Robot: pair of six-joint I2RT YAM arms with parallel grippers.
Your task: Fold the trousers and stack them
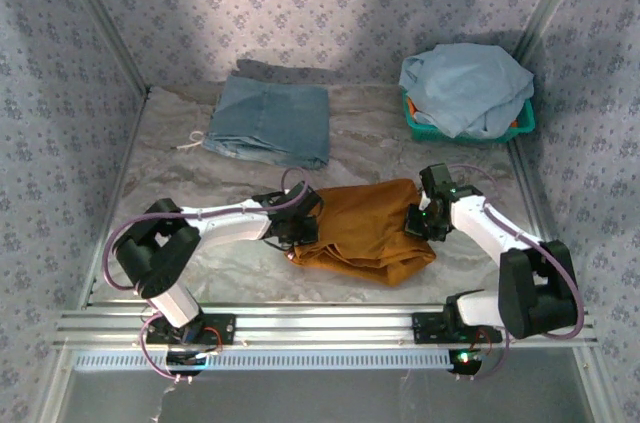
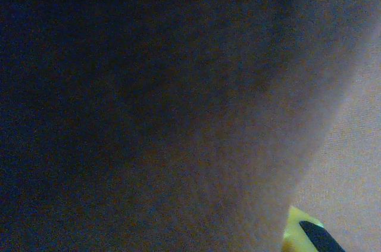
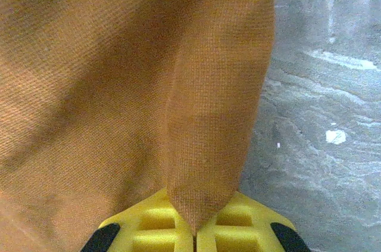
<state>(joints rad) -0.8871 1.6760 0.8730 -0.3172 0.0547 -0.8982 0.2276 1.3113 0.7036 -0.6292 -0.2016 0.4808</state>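
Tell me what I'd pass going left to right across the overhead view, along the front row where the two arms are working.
Left end effector → rust-orange trousers, lying bunched → right end effector, pinching their right edge.

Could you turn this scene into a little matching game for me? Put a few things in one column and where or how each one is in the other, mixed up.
Things
1. rust-orange cloth trousers
2. folded teal-blue denim garment
3. crumpled pale-blue garment
4. right tool

Places or states
A. heaped in the green plastic basket, far right
B. pinched shut on a fold of orange cloth
C. bunched at the front middle of the grey marbled table
D. lying flat at the back, left of centre

Pairs: 1-C, 2-D, 3-A, 4-B
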